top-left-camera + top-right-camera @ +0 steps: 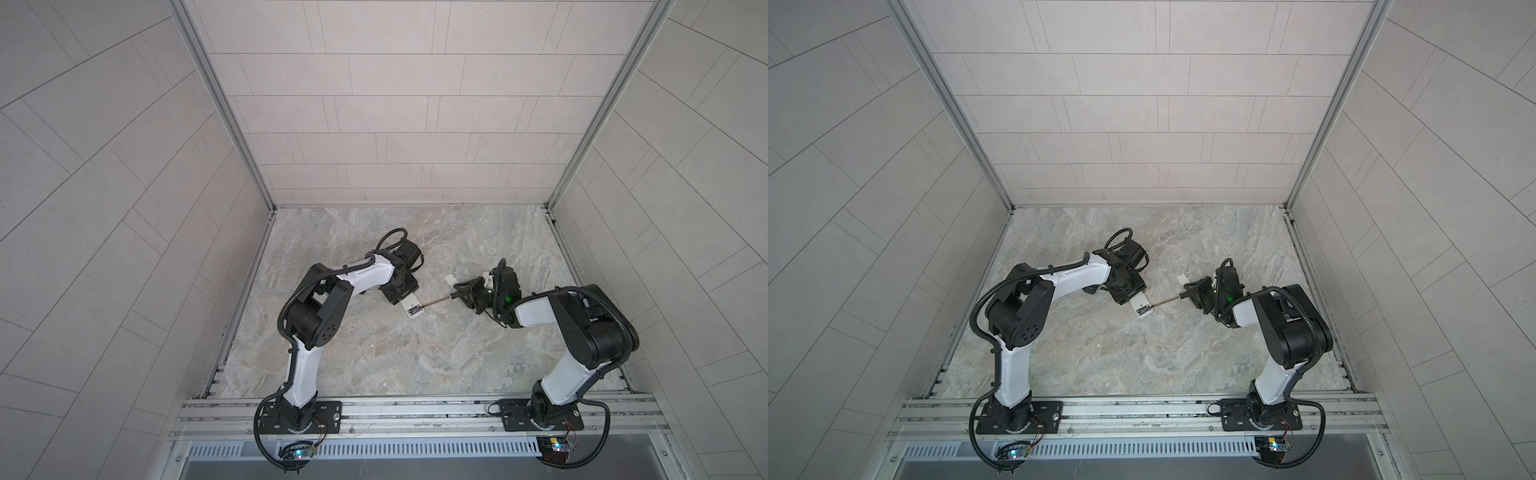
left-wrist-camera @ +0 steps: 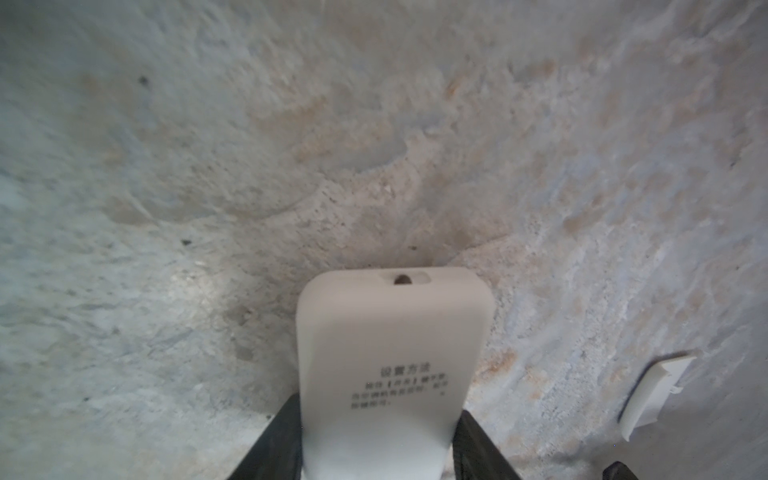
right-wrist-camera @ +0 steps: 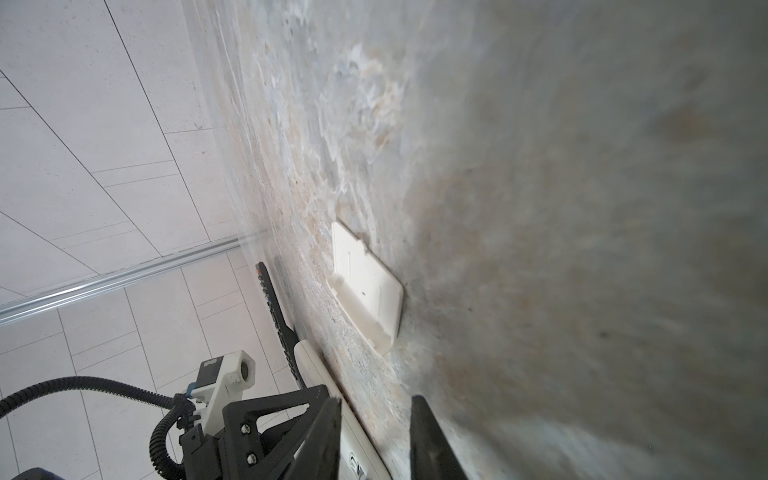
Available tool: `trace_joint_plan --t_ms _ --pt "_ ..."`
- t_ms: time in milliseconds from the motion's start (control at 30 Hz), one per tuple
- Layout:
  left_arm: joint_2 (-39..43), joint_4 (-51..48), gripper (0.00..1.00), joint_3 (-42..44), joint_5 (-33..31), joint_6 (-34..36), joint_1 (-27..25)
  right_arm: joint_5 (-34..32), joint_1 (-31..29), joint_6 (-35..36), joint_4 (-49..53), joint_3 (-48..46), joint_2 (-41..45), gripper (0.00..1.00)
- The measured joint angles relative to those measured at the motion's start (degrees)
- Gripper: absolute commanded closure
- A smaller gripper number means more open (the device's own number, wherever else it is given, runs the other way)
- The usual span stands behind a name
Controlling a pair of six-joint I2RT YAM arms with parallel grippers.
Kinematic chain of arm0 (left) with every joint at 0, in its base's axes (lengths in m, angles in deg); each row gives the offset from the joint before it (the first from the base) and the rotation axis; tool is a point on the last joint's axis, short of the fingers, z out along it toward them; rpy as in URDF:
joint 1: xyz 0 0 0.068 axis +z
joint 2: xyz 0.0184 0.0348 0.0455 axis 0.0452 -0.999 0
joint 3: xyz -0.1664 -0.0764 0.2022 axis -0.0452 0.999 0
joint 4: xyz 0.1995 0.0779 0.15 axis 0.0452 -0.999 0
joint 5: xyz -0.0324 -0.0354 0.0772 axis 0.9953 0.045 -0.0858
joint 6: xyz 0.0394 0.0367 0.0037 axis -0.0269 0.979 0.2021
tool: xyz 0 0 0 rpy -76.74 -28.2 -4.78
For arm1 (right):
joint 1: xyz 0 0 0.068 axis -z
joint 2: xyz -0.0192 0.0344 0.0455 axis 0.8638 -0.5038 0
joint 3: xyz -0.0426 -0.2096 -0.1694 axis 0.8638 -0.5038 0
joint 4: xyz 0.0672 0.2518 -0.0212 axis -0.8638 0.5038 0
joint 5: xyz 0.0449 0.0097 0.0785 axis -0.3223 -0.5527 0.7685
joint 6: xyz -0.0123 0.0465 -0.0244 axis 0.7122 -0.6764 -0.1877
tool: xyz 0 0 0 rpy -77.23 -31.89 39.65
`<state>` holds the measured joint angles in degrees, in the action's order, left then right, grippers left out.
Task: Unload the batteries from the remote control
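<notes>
My left gripper (image 1: 401,297) is shut on a white remote control (image 1: 412,308), pinning it face down on the table. In the left wrist view its fingers (image 2: 282,436) press both long sides of the remote control (image 2: 395,332). A screwdriver's thin metal shaft (image 1: 436,302) runs from my right gripper (image 1: 461,293) to the remote's open end; that gripper is shut on the handle. In the right wrist view the screwdriver is hidden and part of the white remote and table show between the fingers (image 3: 424,436). The batteries are not visible in any view.
A white cover piece (image 1: 450,279) lies loose on the marble table just behind the right gripper, and shows in both wrist views (image 2: 654,390) (image 3: 368,286). A black remote (image 3: 274,316) lies beyond the white one. Tiled walls enclose the table on three sides.
</notes>
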<state>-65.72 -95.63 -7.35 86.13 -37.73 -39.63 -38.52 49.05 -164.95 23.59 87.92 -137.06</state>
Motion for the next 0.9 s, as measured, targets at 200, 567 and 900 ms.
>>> trace_joint_plan --t_ms 200,567,900 --pt "0.09 0.24 0.62 0.17 0.0 -0.04 0.0 -0.35 -0.07 -0.35 -0.04 -0.44 0.39 1.0" --pt "0.28 0.57 0.62 0.5 -0.02 -0.44 0.0 -0.85 -0.04 -4.0 -5.7 -2.97 -1.25 1.0" --pt "0.31 0.57 0.62 0.5 -0.02 -0.48 0.0 -0.79 -0.04 -4.83 -12.55 -4.92 -3.15 1.0"
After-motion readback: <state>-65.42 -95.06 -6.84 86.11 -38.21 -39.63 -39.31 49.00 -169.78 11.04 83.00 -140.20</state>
